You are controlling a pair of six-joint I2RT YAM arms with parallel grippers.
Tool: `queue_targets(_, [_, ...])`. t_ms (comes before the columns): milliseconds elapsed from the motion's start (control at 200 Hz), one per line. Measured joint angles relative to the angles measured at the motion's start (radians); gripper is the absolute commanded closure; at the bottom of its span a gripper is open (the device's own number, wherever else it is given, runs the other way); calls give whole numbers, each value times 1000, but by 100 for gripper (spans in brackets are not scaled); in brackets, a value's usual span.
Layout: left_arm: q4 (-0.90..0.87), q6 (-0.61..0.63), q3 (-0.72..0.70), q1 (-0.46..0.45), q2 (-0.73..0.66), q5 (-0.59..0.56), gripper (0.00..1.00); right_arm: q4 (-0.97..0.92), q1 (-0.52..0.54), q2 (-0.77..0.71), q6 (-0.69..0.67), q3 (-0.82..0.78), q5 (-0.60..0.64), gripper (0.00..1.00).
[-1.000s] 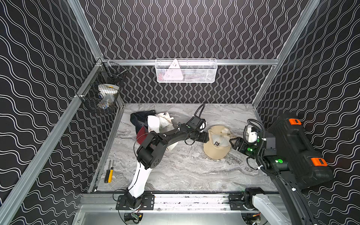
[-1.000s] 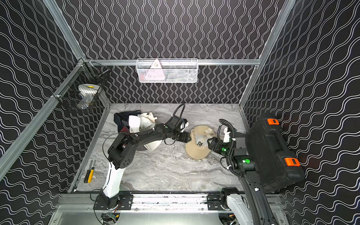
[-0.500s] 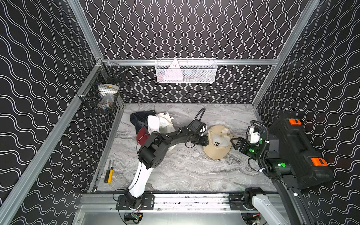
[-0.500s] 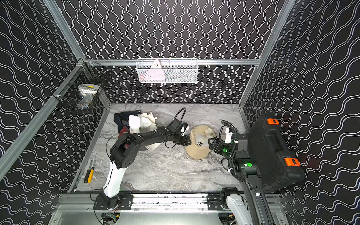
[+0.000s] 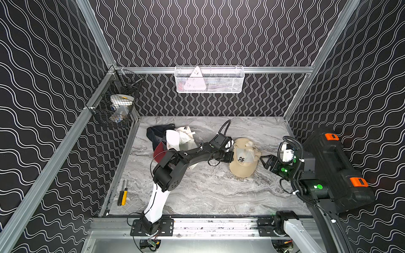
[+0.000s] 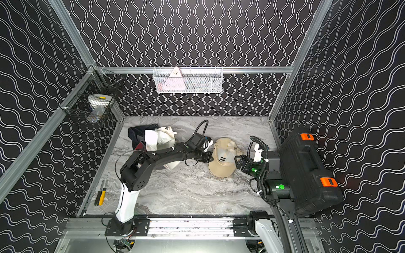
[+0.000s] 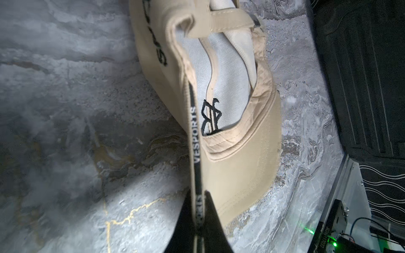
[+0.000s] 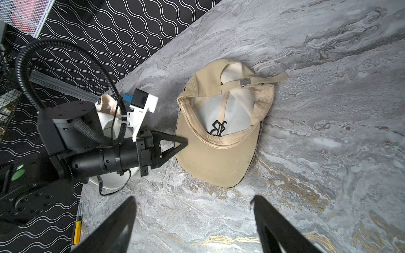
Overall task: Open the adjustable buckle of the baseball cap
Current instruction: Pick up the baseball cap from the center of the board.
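Observation:
A beige baseball cap (image 5: 243, 162) (image 6: 222, 161) lies upside down on the marble table, brim toward the front. Its back strap carries a small metal buckle (image 8: 245, 82), which faces the rear; the strap (image 7: 219, 24) also shows in the left wrist view. My left gripper (image 5: 230, 156) (image 7: 198, 195) (image 8: 183, 143) is shut on the black-trimmed edge of the cap (image 7: 236, 166) at its left side. My right gripper (image 5: 264, 161) (image 6: 238, 161) (image 8: 194, 200) stands open just right of the cap (image 8: 219, 157), high over the table, with nothing between its fingers.
A pile of other caps (image 5: 173, 140) lies at the back left. A black case (image 5: 335, 170) fills the right side behind my right arm. Hand tools (image 5: 122, 196) lie by the left wall. Wire baskets (image 5: 209, 80) (image 5: 118, 107) hang on the walls.
My left gripper has closed onto the cap's edge; it was open beside the cap before. The right gripper has stayed open and shifted only slightly.

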Motion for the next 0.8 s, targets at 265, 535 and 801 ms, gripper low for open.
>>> queue_targets(265, [-34,19,-13,0,-50,-30,100,-5,-1,-6,0,0,-2,15])
queue_targets(535, [-90,37,-13,0,-123,-59,100,-14,-1,-13,0,0,-2,15])
queue_targets(801, [-127,53,-17,0,-196,-87,100,-14,-2,-13,0,0,-2,15])
